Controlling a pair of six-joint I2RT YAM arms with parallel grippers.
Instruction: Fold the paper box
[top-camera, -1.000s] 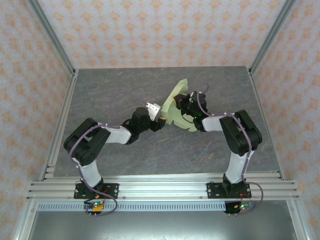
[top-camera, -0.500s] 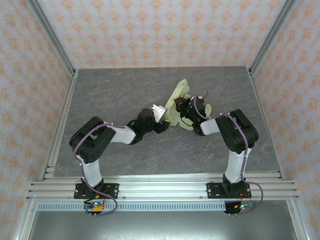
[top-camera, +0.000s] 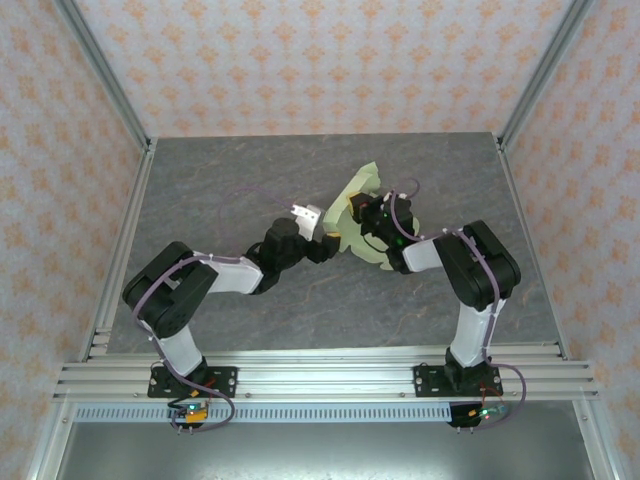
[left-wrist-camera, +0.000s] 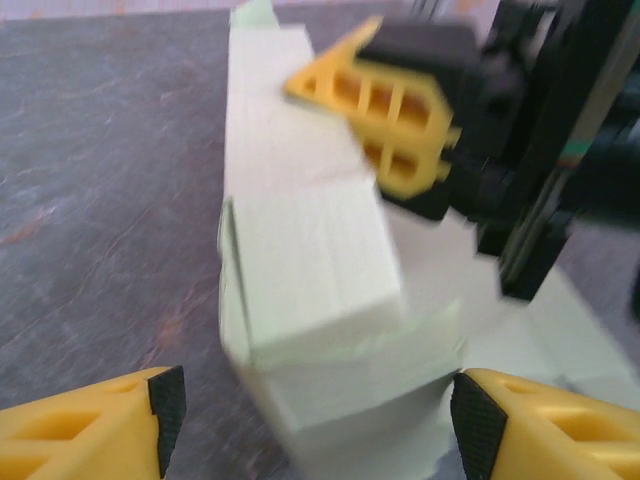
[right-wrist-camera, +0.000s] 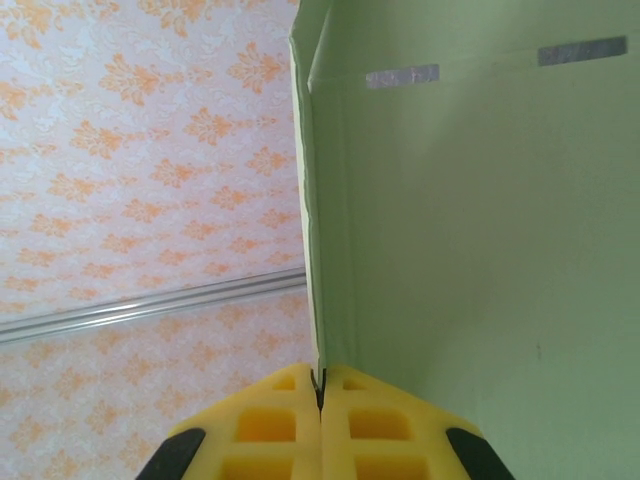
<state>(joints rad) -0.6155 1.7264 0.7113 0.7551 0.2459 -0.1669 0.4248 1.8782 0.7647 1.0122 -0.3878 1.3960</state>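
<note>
Grey marbled tabletop (top-camera: 200, 200) stretches away from the silver aluminium rail (top-camera: 320, 372) at the near edge, where both arm bases are bolted. Both arms reach in towards the middle of the table. The left gripper (left-wrist-camera: 315, 430) has its yellow fingers (left-wrist-camera: 90, 425) spread wide on either side of the near end of the pale green, thin cardboard paper box (left-wrist-camera: 310, 260). The left finger stands clear of the card. The wrist picture is blurred, so the right one may just be brushing it. The box is partly folded and tilted up off the surface, just right of centre. Beyond it, the right gripper (right-wrist-camera: 321, 385) has its fingers pressed together, pinching the thin edge of one upright panel. Behind everything rises the wall of cream wallpaper with orange motifs (top-camera: 300, 60).
</note>
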